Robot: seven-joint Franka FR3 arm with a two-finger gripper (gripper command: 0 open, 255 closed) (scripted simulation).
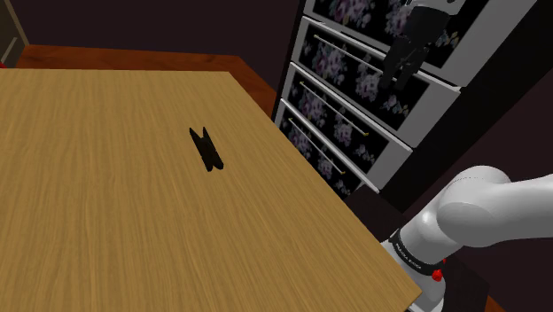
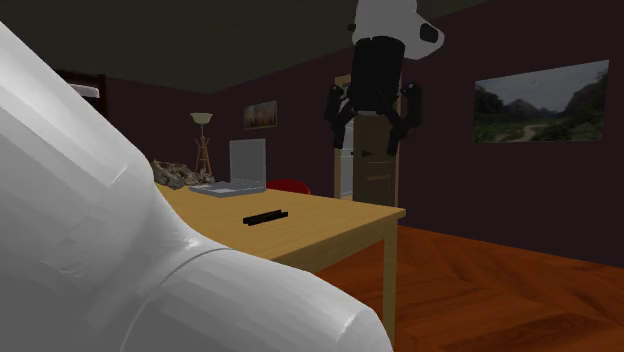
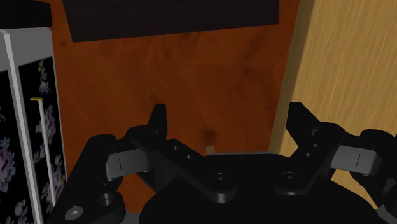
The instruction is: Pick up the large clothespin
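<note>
while one black clothespin (image 1: 206, 150) lay flat on the single wooden table (image 1: 106, 222), the lone black gripper (image 1: 399, 75) hung high in the air past the table's edge, in front of one dresser (image 1: 346, 80) with floral drawer fronts. its two fingers (image 3: 158, 124) stood wide apart and clasped nothing, with reddish wood floor (image 3: 191, 76) below them beside the table's edge. the clothespin sat well apart from the gripper, lower down and further in on the tabletop. one open laptop (image 2: 240, 170) rested on the table's far end, one floor lamp (image 2: 203, 140) stood beyond it, and two framed pictures (image 2: 540, 100) hung on the walls.
</note>
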